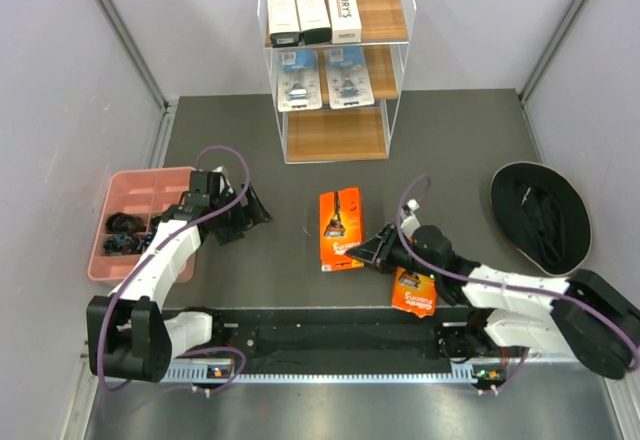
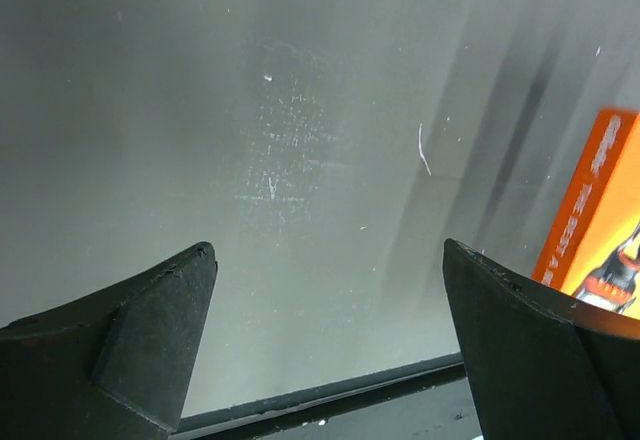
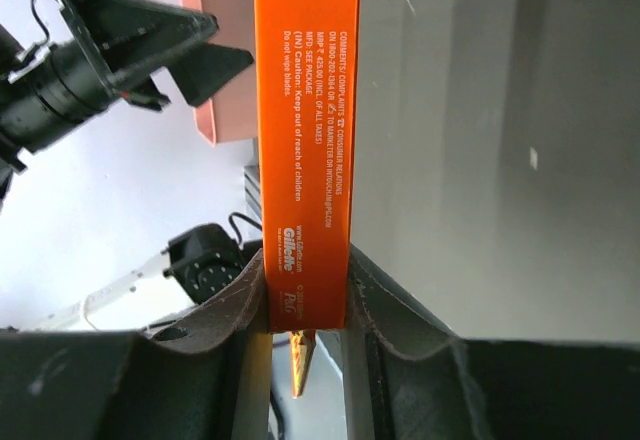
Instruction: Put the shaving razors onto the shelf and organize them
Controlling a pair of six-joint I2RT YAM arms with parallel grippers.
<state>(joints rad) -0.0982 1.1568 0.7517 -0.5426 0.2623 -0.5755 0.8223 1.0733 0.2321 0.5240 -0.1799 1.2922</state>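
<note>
The shelf (image 1: 335, 135) stands at the back. Three white razor boxes (image 1: 313, 12) lie on its top tier and two blue blister packs (image 1: 323, 77) on the middle tier. The bottom tier is bare. An orange razor card (image 1: 340, 228) is held up above mid-table, and my right gripper (image 1: 374, 250) is shut on its near right edge. In the right wrist view, that orange card (image 3: 305, 110) is pinched edge-on in the right gripper (image 3: 305, 290). A second orange card (image 1: 413, 292) lies beneath the right arm. My left gripper (image 1: 250, 215) hangs open left of the card, the left gripper (image 2: 330, 260) holding nothing, with the orange card (image 2: 600, 230) at its right.
A pink compartment tray (image 1: 140, 195) with dark small items sits at the left, beside the left arm. A round black hat-like object (image 1: 540, 215) lies at the right. Grey walls close in the table on both sides.
</note>
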